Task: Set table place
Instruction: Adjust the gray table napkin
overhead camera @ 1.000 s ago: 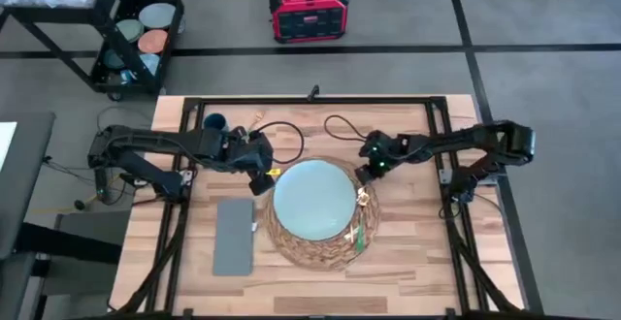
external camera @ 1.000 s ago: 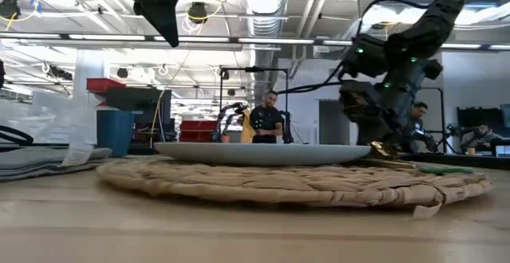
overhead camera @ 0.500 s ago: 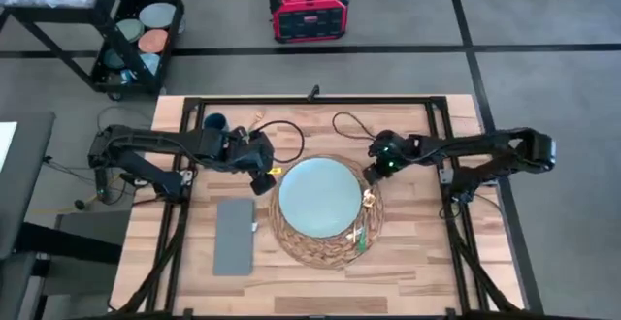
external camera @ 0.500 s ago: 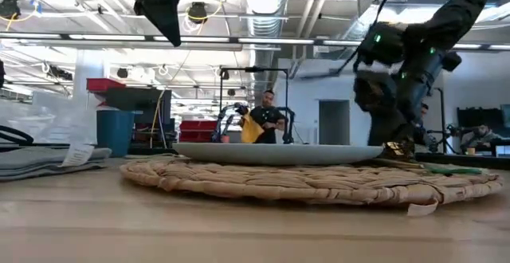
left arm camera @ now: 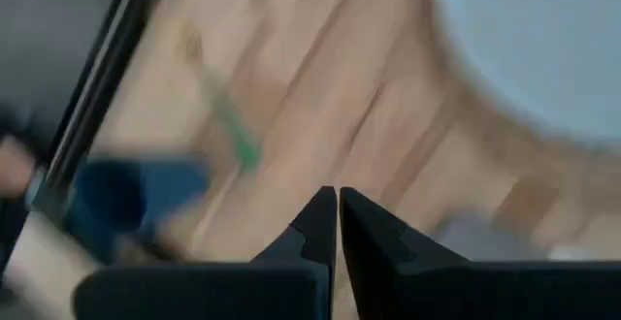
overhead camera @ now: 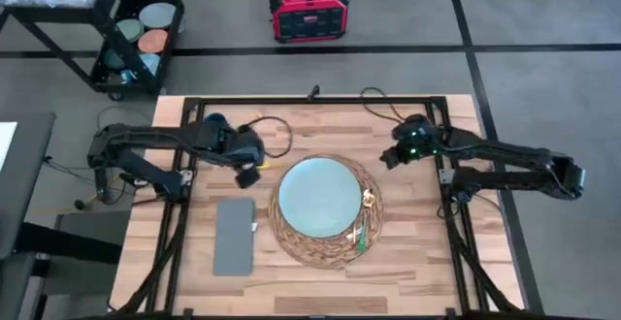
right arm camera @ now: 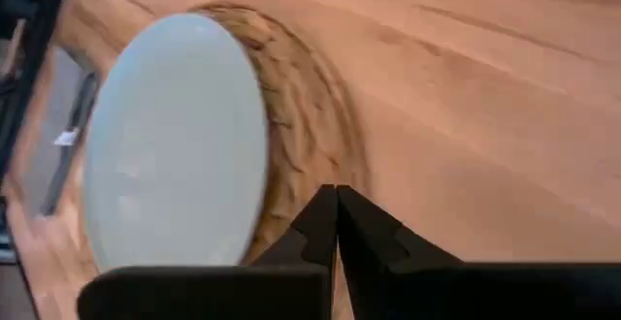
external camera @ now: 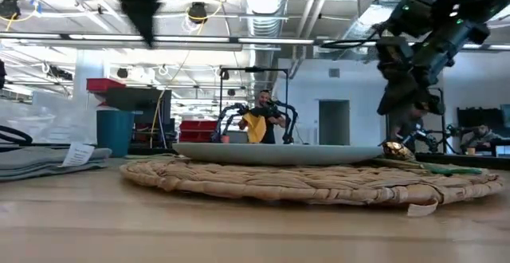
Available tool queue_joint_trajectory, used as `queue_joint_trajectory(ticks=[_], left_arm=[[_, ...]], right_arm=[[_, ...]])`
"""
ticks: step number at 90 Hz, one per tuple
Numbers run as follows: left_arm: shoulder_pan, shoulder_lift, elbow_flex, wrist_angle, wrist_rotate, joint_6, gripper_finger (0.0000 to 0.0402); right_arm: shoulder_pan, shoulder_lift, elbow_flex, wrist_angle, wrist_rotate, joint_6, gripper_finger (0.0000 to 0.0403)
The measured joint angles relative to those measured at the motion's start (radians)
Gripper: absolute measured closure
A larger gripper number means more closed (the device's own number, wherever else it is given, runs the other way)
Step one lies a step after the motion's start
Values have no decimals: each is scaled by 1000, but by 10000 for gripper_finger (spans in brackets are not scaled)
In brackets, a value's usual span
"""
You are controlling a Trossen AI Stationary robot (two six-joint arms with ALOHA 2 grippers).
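plate (overhead camera: pixel 315 196) sits on mat (overhead camera: pixel 291 244); left hand (overhead camera: pixel 246 176), fingers together and empty, should next open for cup (overhead camera: pixel 214 122); right hand (overhead camera: pixel 392 158) together

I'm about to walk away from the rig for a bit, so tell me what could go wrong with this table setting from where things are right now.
The cutlery lies on the mat's rim beside the plate; a pass by the right gripper could knock it off. The cable loops across the table beside the left gripper and might snag. The cup sits near the table's far edge, so a nudge could tip it off.
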Motion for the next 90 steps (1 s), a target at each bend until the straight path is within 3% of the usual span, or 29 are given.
queue_joint_trajectory(ticks=[11, 34, 53, 69, 90], left_arm=[[-93, -81, -69, -17, 101, -104, 401], [-346, -226, -363, 278, 67, -580, 401], [-576, -250, -592, 519, 59, -942, 401], [-654, -250, -702, 631, 47, -1079, 401], [-650, -233, -789, 787, 69, -1085, 401]], right_arm=[[-32, -104, 2, -79, 0, -26, 403], [-50, -261, 2, -152, 0, -34, 403], [-49, -328, 12, -160, 1, -9, 403], [-54, -333, 64, -177, 17, -12, 403], [-53, -333, 142, -198, 54, -47, 403]])
